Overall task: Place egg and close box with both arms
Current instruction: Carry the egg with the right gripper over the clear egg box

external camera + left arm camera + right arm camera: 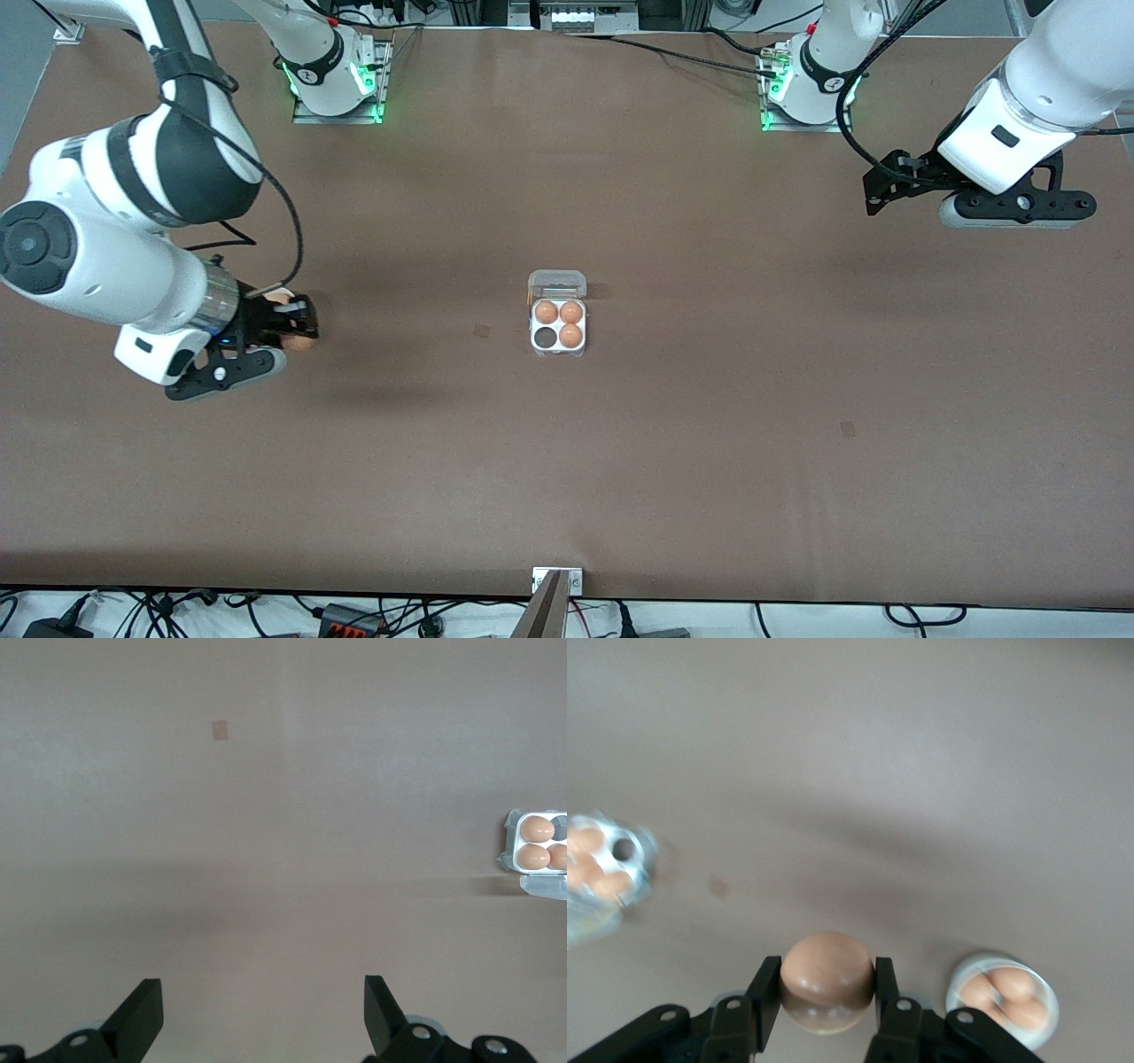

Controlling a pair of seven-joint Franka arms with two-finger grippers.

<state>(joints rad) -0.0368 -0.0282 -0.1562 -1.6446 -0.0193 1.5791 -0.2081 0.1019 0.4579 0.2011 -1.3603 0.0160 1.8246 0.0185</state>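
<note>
As seen from the front camera, the table (673,461) carries the box (558,325) at its middle, lid up along the edge toward the robots' bases. Three eggs fill three cells; the cell nearest the camera on the right arm's side is empty.
Right gripper (297,332): over the right arm's end of the table, fingers pinching the egg (299,342), which shows only partly between the black fingers.
Left gripper (877,190): over the left arm's end of the table, near the edge where the bases stand, well apart from the box; this arm waits.

Left wrist view: the left gripper (264,1014) has its two fingers spread wide, nothing between them. Bare table (283,815) lies below. The box (537,849) sits at the picture's edge with eggs in its cells.

Right wrist view: the right gripper (827,997) is clamped on the egg (827,973), one finger on each side. A round white bowl (1001,997) holding more eggs stands on the table just beside the gripper. The box (604,864) appears blurred, well apart, one dark cell open.
</note>
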